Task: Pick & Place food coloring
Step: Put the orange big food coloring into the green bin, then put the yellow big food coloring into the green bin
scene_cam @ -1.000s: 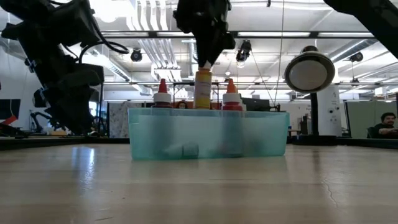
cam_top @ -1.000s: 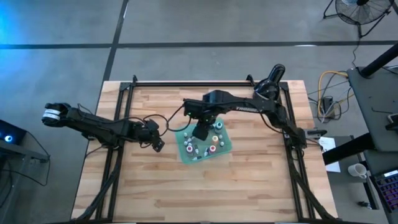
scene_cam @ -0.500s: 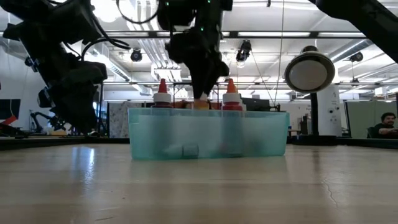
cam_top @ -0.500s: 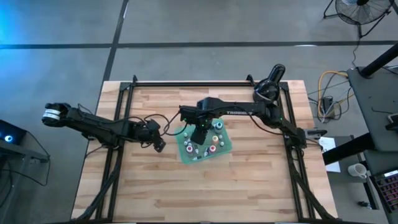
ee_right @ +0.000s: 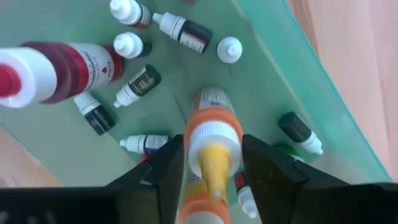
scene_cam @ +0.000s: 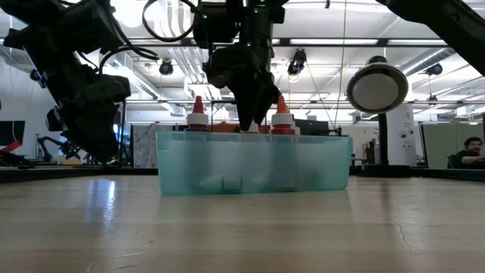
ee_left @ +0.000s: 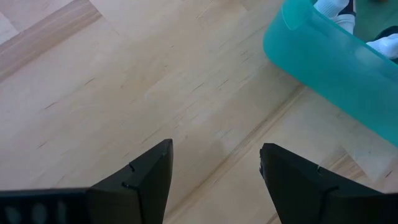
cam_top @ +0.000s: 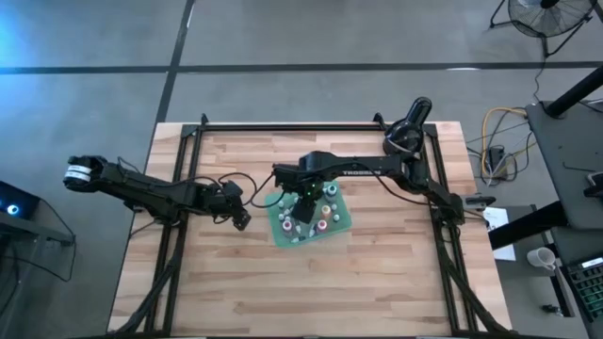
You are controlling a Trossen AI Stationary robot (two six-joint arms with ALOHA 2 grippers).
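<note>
A: What does your teal tray (cam_top: 345,222) hold?

B: Look in the right wrist view: small white-capped food coloring bottles (ee_right: 142,81) lie scattered on its floor, some on their sides, some cap-up, and a larger red bottle (ee_right: 68,65) lies to one side. In the low view two red bottles (scene_cam: 282,121) with red and orange nozzles rise above the tray's rim. The tray sits near the middle of your wooden table (cam_top: 236,273).

A: And where is the orange bottle relative to my fingers?

B: The orange bottle with the yellow nozzle (ee_right: 211,146) stands between the fingers of your right gripper (ee_right: 211,163), which is just above the tray's rim. The fingers sit close on either side of it with slight gaps showing; I can't tell whether they still press it.

A: My other arm?

B: Your left gripper (ee_left: 214,177) hovers over bare wood just left of the tray, fingers half open, holding nothing.
</note>
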